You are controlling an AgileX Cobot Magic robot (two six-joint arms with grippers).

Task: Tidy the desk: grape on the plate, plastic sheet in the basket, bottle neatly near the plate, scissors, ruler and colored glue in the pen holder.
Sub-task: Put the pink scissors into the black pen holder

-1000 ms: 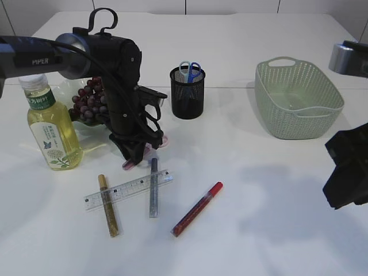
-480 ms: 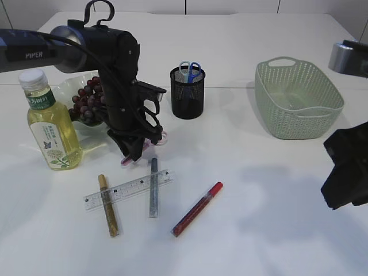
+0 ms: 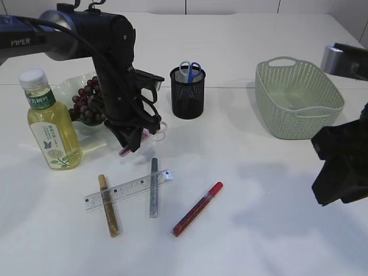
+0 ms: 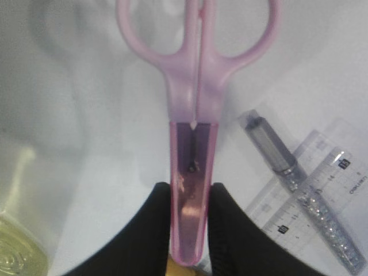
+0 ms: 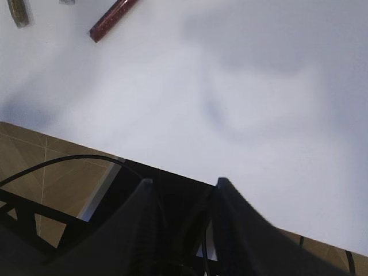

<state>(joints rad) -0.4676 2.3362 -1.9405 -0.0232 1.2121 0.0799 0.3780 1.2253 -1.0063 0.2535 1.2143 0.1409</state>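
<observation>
**Pink scissors lifted off desk**

Left gripper point(image 4: 190, 215) pinches the pink scissors point(image 4: 194, 115) by the sheathed blades, handles pointing away, raised above the table point(image 3: 259, 230) beside the grapes point(image 3: 86, 103). Ruler point(image 3: 129, 189) and silver glue stick point(image 3: 153, 187) lie crossed below. Right gripper point(image 5: 181, 192) stands parted, empty, at the table edge.

In the left wrist view the pink plastic scissors point(image 4: 192, 144) lose their handle loops past the top edge, and the black fingers point(image 4: 152, 230) pinch the blade sheath from both sides. In the exterior view the left arm hides part of the dark grape bunch point(image 3: 86, 103) and its plate.
</observation>
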